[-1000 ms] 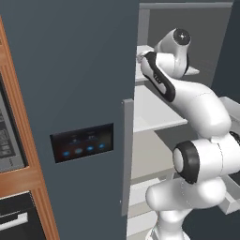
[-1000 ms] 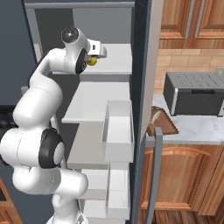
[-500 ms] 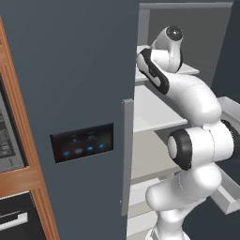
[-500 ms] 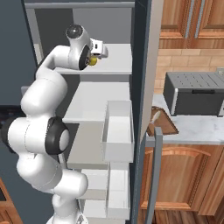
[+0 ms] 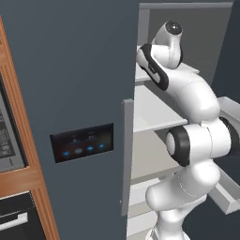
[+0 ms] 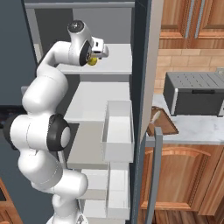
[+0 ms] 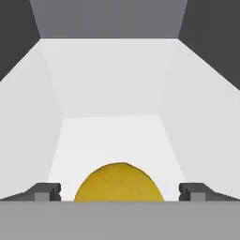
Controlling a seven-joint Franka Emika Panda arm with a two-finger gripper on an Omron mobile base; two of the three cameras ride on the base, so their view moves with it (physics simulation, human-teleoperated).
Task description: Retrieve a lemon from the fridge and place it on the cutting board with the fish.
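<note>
The pincer (image 7: 120,191) stood wide apart, its fingertips (image 7: 46,191) at nine and three o'clock of the lemon (image 7: 119,183) on the fridge (image 6: 141,65) shelf (image 6: 116,59).

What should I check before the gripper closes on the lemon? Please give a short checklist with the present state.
1. Lemon lies between the fingertips: ok.
2. Gripper open wide, a gap on each side of the fruit: ok.
3. Lemon rests on the upper fridge shelf: ok.
4. Fingers far enough along the lemon for a firm hold: cannot tell.
5. Cutting board on the counter, ready to receive it: ok.
</note>
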